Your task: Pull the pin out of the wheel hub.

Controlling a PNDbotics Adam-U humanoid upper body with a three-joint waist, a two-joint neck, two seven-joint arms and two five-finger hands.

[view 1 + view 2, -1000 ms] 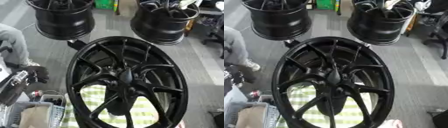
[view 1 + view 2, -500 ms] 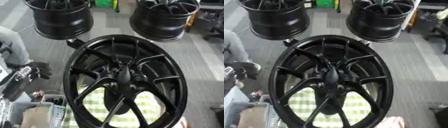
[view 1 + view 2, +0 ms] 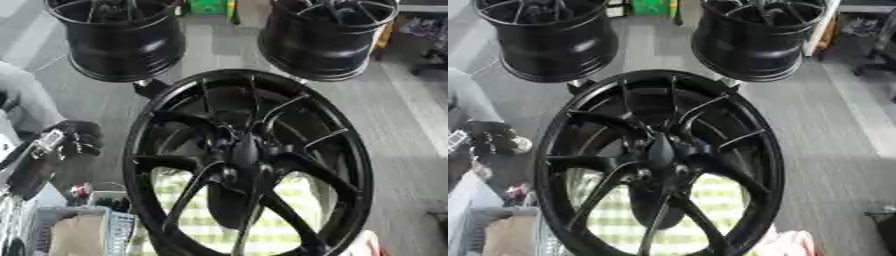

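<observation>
- Left hand [image 3: 74, 137]: a black hand on a black and silver arm shows at the left edge of the left eye view, left of the wheel hub and apart from its rim. Whether its fingers are spread or curled cannot be told; nothing is seen in it.
- Right hand: it shows in neither view.
- Wheel hub [image 3: 248, 165]: a large black multi-spoke wheel fills the centre of both views, face toward the camera, spokes meeting at a dark centre boss.
- Pin: it cannot be made out among the dark centre parts of the wheel hub.
- Checked cloth [image 3: 302, 192]: a green and white checked surface shows through the lower spoke gaps of the wheel hub.
- Two black rims [image 3: 549, 37]: they stand beyond the wheel hub, one to its far left, the other [image 3: 754, 37] to its far right, raised above the grey floor.
</observation>
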